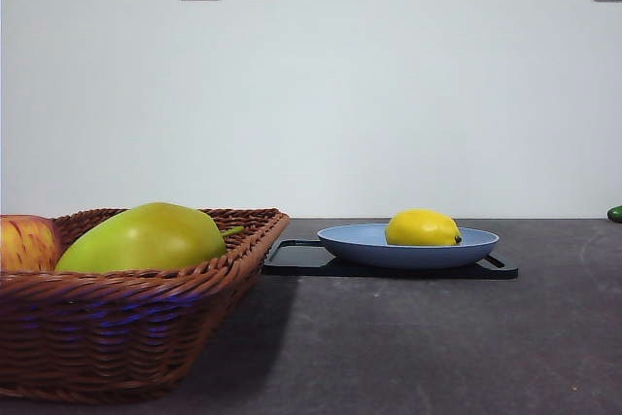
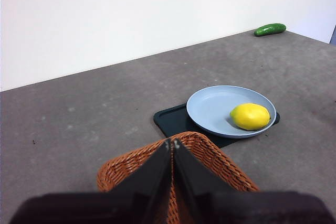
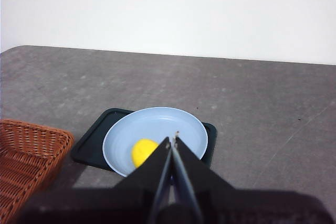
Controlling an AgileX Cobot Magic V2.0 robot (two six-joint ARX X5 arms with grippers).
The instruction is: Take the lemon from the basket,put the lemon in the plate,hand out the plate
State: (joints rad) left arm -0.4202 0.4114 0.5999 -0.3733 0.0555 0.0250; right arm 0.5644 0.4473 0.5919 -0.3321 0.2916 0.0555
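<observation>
The yellow lemon [image 1: 422, 228] lies in the light blue plate [image 1: 350, 240], which rests on a flat black tray. It also shows in the left wrist view [image 2: 250, 116] and in the right wrist view [image 3: 142, 152]. The wicker basket [image 1: 146, 328] stands at the front left. My left gripper [image 2: 172, 142] is shut and empty, high above the basket [image 2: 210, 156]. My right gripper [image 3: 172, 139] is shut and empty, high above the plate [image 3: 157, 127]. Neither gripper shows in the front view.
A yellow-green mango-like fruit [image 1: 146, 238] and a red-yellow apple [image 1: 26, 243] lie in the basket. The black tray [image 1: 296, 258] sits under the plate. A green cucumber [image 2: 270, 29] lies at the table's far right edge.
</observation>
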